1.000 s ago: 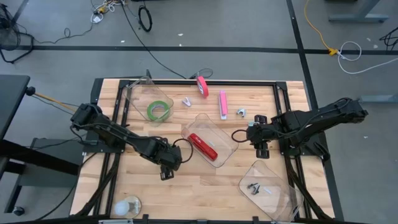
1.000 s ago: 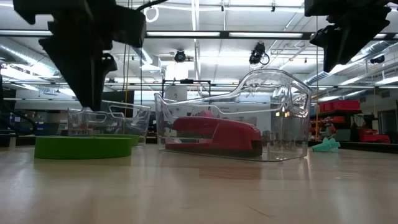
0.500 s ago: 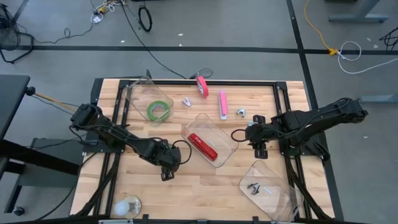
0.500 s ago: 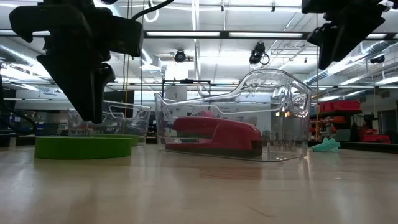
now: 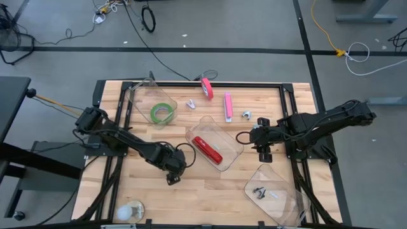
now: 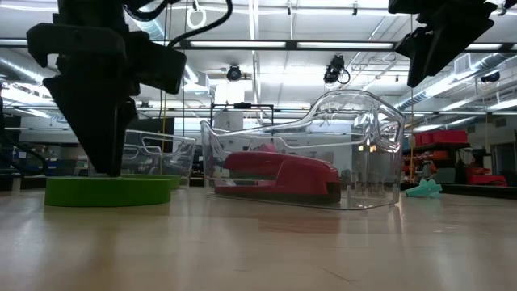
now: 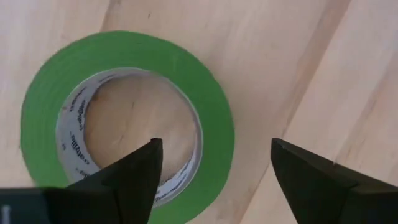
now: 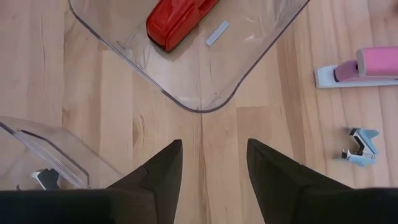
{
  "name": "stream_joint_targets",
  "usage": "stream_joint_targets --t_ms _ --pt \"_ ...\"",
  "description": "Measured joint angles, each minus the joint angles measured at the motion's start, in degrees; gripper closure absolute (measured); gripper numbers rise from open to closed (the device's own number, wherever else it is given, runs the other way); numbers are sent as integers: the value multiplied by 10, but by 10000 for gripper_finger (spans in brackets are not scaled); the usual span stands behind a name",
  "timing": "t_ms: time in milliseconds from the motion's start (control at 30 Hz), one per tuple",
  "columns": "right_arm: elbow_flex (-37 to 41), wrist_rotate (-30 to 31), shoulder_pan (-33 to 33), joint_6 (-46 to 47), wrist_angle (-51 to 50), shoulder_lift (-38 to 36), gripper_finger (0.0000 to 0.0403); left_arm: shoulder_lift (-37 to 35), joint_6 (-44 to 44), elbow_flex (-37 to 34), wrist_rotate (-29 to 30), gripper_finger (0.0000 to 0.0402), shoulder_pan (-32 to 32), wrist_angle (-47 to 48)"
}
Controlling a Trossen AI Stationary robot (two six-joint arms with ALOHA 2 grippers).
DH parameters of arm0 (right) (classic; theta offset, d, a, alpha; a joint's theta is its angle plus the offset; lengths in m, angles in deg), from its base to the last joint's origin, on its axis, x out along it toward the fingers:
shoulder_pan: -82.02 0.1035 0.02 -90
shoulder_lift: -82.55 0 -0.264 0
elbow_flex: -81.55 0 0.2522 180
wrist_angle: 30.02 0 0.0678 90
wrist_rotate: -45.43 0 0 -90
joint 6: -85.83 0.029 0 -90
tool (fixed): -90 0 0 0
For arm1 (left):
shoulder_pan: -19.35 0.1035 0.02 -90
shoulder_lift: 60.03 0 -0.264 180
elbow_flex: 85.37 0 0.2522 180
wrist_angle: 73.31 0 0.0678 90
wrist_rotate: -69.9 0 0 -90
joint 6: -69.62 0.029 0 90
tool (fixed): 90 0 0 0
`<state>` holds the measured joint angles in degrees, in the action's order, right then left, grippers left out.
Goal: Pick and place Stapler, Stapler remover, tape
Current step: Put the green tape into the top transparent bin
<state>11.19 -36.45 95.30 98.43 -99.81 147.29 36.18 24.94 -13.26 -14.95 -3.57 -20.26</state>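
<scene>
- Now, your left gripper (image 7: pixel 214 147), fingers spread, hangs right over the green tape (image 7: pixel 37 124), a flat ring on the surface: one finger above its hole, one outside.
- Your red stapler (image 5: pixel 207 149) lies in the middle clear tray (image 5: pixel 222 130).
- Your right gripper (image 8: pixel 212 146), spread and empty, hovers right of that tray.

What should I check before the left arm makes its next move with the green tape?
1. Left gripper open above the green tape: ok.
2. Tape lying flat: ok.
3. Tape inside a bin: cannot tell.
4. Red stapler in the clear bin: ok.
5. Staple remover binned: not ok, it lies outside the bin.
6. Right gripper open and empty: ok.
</scene>
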Motion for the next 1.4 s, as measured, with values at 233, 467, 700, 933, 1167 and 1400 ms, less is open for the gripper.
stream_joint_targets --t_ms 233,467,700,933,1167,1400 --pt "0 0 0 1 2 0 222 24 3 1 1 96 2 -13" --pt "0 0 0 2 8 0 222 39 7 1 6 103 2 -14" --pt "0 0 0 2 11 0 222 46 4 0 -12 110 6 2" --pt "0 0 0 2 12 0 222 50 4 0 -24 172 6 -5" --pt "0 0 0 1 14 0 222 50 4 0 -24 219 6 -5" --pt "0 0 0 1 14 0 222 49 4 0 -24 242 6 -3"
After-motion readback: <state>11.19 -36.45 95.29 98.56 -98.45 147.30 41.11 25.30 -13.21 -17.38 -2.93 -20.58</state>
